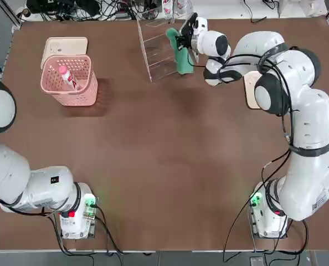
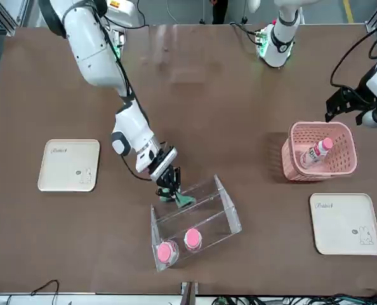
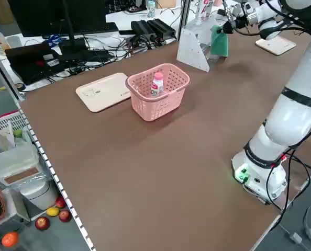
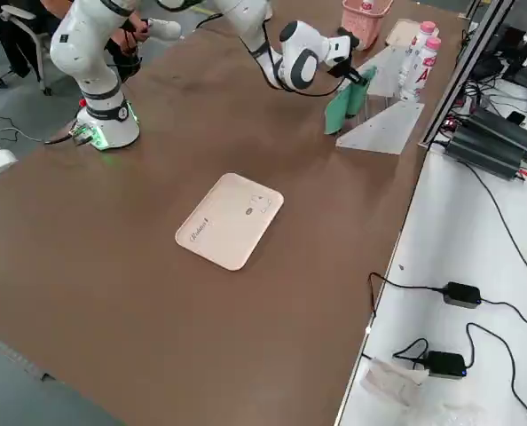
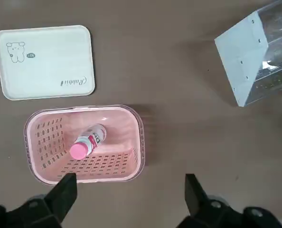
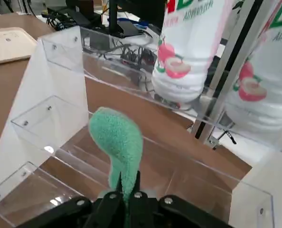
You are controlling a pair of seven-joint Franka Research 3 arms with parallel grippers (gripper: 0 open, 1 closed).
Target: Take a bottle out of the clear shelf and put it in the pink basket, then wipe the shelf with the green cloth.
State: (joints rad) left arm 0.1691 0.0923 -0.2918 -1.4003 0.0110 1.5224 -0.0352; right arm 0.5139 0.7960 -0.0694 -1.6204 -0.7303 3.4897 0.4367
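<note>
One brown desk (image 1: 170,166): carrying shelf and basket well apart; apparently low risk by itself.
Clear shelf (image 3: 192,50): on the desk, tiers seemingly still to wipe; liable to slide or twist under a hard sideways push, with no clamp visible.
Pink basket (image 1: 78,100): upright, bottle inside; liable to shift if brushed by the left arm on leaving.
Left pincer (image 5: 131,177): apart, holding nothing, above the desk near the basket; best kept out of the wiping.
Right pincer (image 6: 126,183): clamped on the green cloth, at the shelf's robot-facing side; likely to knock or scrape a tier edge if lowered too far or tilted badly.
Green cloth (image 6: 119,142): bunched, with a loose flap hanging below the grip; apt to fold away from the surface or snag on an edge, leaving missed patches; contact with the shelf, cannot tell.
Two other bottles (image 2: 193,239): standing on the shelf; easily toppled by a long stroke or a jolt.
Bottle in the basket (image 1: 69,78): leaning, pink cap raised; placing seemingly done, prone only to rolling if bumped.
</note>
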